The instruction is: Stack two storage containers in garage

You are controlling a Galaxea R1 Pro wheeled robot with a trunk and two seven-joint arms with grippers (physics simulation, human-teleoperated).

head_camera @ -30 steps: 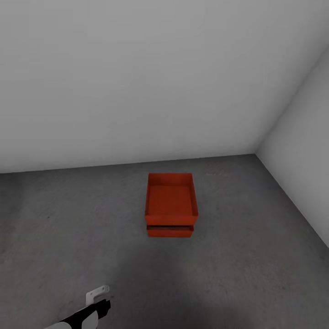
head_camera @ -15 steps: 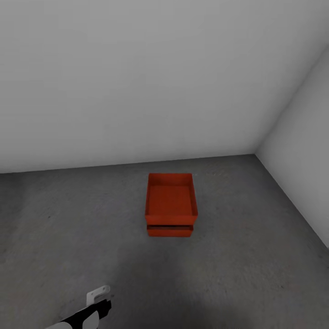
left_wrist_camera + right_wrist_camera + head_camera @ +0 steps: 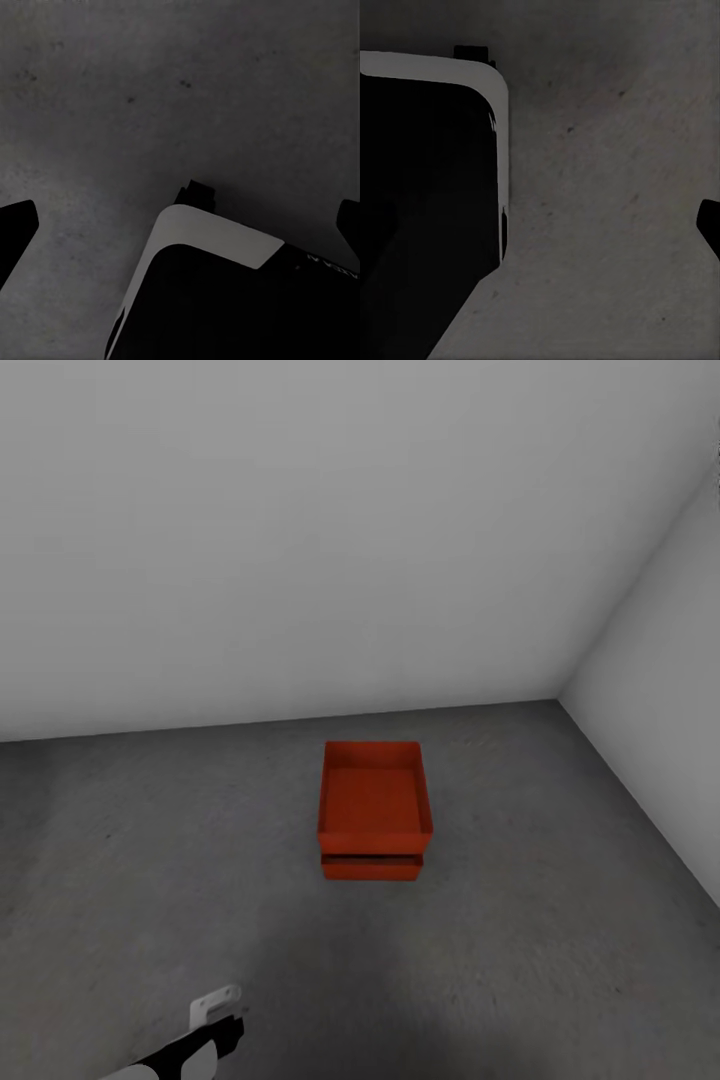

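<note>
Two storage containers are seen in the head view, just below the middle of the frame: the upper container is set on the lower container, whose front wall shows beneath it. The pair stands on the dark grey floor of the garage, near the pale back wall and left of the side wall at the right edge. The stack looks square and settled, and nothing touches it. The task is therefore judged essentially complete; at most, a check that the top box sits steadily may be left. At the lower left of the head view part of the left arm is seen, well apart from the boxes. In the left wrist view the left gripper is spread wide, its dark fingertips at opposite edges over bare floor, with nothing held. In the right wrist view one dark fingertip is seen at the frame's right edge, so the right gripper's opening cannot be told.
</note>
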